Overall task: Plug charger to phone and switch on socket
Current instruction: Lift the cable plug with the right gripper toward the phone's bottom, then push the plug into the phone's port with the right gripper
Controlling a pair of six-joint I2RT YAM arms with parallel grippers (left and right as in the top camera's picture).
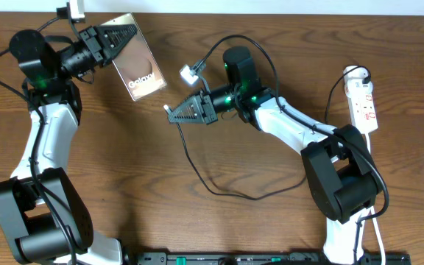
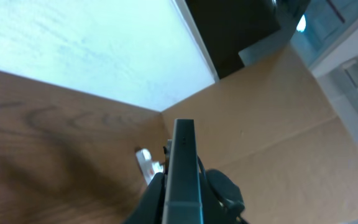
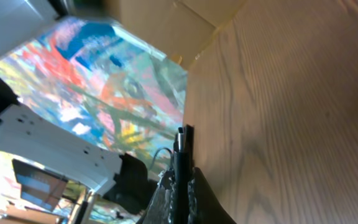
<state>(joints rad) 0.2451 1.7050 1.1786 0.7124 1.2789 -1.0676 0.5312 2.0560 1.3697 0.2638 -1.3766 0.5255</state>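
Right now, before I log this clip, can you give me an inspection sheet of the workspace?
Surface: brown wood-grain table.
Job's things: phone held tilted, "Galaxy" face towards the overhead camera; charger loops over the table towards the right arm; socket lies at the far right, switch state too small to tell.
Clutter: nothing seen.
Grippers: left gripper shut on the phone's edge; right gripper shut on a thin dark piece, apparently the charger's tip, apart from the phone.
Cables: white cord runs down the right side.
Surroundings: cardboard panel; blurred colourful backdrop.
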